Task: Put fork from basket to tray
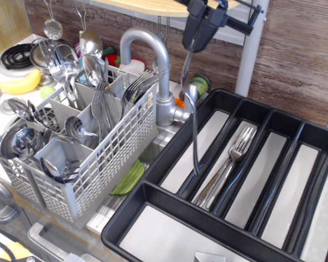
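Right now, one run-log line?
phase: transfer | gripper: shut on fork | fork: hanging over tray | basket: full

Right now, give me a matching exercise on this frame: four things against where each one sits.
Things:
1. fork
2. basket
3. banana
4. forks

Places:
A. lying in a compartment of the tray
B. far left, by the stove coil
C. hanging handle-down from the gripper over the tray's left side
D. left of the faucet, full of cutlery

Pairs: 1-C, 2-D, 3-B, 4-A
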